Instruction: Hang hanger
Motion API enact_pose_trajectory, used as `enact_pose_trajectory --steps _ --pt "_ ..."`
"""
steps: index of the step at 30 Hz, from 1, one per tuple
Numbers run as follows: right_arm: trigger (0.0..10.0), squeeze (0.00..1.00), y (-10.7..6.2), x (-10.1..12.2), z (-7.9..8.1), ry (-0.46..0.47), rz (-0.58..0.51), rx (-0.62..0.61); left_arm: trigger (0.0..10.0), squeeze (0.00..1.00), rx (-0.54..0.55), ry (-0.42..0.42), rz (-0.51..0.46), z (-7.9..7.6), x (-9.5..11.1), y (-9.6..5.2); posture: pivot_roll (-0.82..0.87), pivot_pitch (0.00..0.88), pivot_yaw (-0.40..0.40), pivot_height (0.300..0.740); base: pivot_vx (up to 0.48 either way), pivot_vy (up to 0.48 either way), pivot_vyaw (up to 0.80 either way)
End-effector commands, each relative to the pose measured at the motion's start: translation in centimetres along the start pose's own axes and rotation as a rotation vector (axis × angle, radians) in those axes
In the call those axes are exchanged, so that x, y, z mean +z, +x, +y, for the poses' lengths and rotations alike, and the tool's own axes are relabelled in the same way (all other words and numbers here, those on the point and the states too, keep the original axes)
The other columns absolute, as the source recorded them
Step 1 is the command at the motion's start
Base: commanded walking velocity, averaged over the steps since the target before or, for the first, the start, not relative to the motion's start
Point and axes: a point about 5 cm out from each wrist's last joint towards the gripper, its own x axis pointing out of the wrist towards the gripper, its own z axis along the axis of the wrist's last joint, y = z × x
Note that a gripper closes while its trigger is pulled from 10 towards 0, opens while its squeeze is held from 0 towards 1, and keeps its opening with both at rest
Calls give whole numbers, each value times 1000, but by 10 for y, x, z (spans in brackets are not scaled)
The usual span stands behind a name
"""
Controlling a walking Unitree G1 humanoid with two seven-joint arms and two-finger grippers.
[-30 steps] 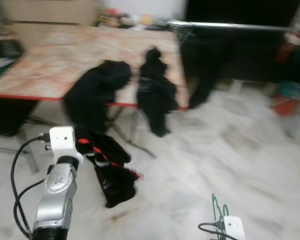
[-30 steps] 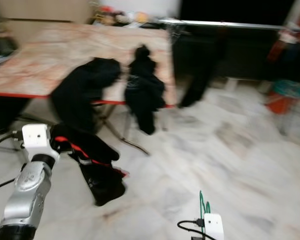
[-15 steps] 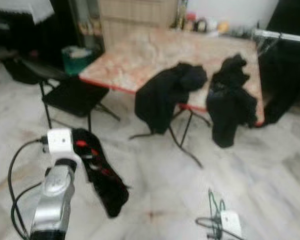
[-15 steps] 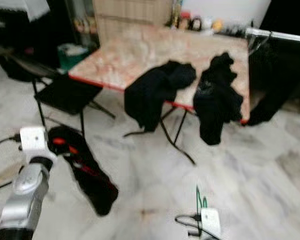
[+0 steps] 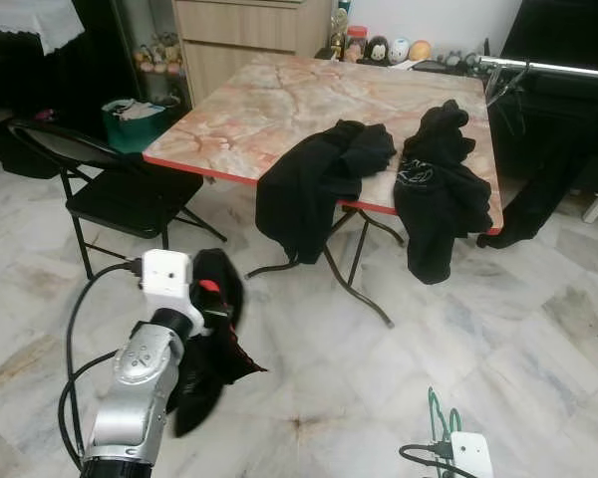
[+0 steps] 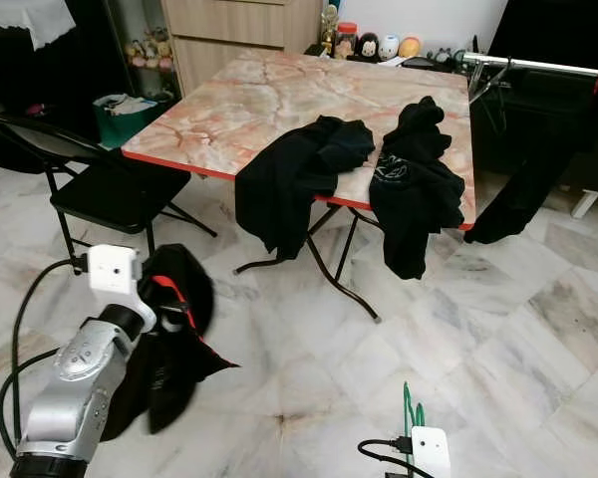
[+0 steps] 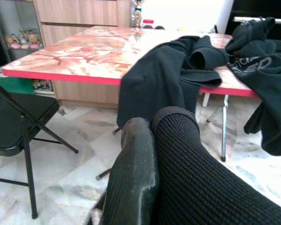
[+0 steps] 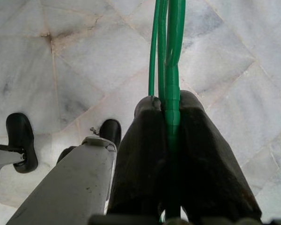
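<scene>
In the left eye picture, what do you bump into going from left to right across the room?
Folding chair → black garment held by the left gripper → black garment draped over the table's near edge → second black garment → green hanger in the right gripper.

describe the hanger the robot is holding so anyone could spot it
Look below the marble-topped table to the floor nearest the camera, where the right gripper is shut on the hanger. It is thin green wire, unlike the black clothes around.
</scene>
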Motion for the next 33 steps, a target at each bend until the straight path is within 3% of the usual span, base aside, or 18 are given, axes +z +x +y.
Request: enact_pose_trajectory --steps 1,18,25,33 --pt "10000 0 0 2 -2 17 -11 -14 10000 0 19 16 -33 4 8 -1 168 0 -22 732 0 0 0" --pt "10000 0 0 4 0 44 -25 -23 10000 0 43 29 -55 4 13 -1 165 0 -17 732 0 0 0" --pt "10000 0 0 4 -1 34 -22 -21 10000 0 46 28 -55 4 14 -2 167 0 -19 732 0 -332 0" --pt "10000 0 0 4 -2 22 -19 -18 10000 0 53 21 -54 4 13 -3 171 0 -25 732 0 0 0"
